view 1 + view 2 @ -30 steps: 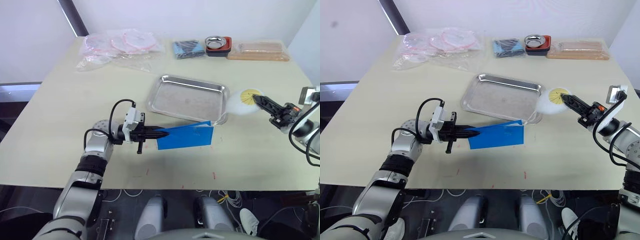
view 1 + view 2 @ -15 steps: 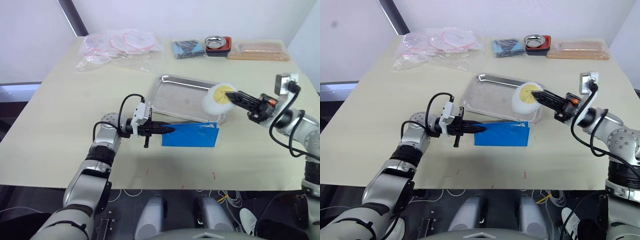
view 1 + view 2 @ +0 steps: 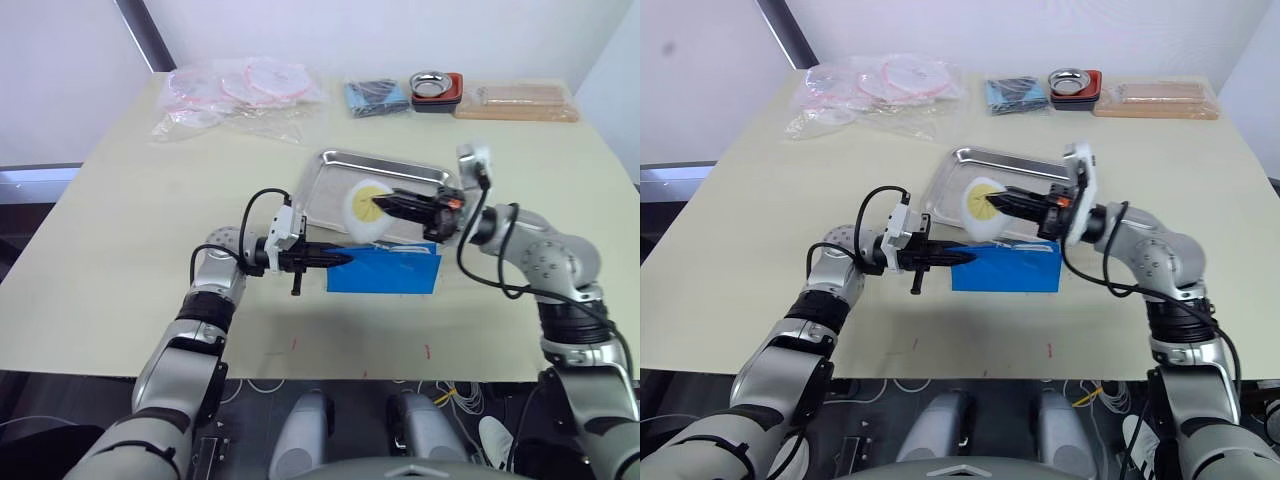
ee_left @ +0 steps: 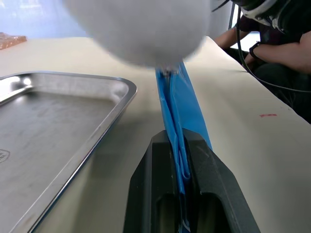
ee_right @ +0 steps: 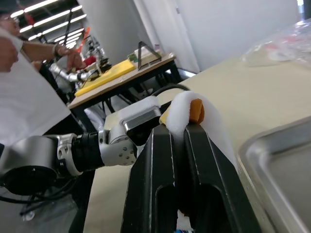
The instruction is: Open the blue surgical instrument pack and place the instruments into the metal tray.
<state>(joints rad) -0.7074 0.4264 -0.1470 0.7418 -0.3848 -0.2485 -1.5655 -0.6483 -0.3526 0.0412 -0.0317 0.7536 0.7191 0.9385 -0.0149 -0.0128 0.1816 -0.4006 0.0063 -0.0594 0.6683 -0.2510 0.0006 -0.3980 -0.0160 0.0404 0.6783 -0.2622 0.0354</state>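
Step in hand: opening of the blue surgical instrument pack (image 3: 384, 271), which is held up off the counter (image 3: 120, 250) just beside the near rim of the metal tray (image 3: 330, 180). The left edge is pinched shut in the left hand (image 3: 340, 259), forearm held low and level. The right hand (image 3: 382, 205), reached across over the tray, is closed on a white fluffy yellow-centred piece (image 3: 361, 210). Advice: the left pinch is best kept firm while the flap is peeled upward.
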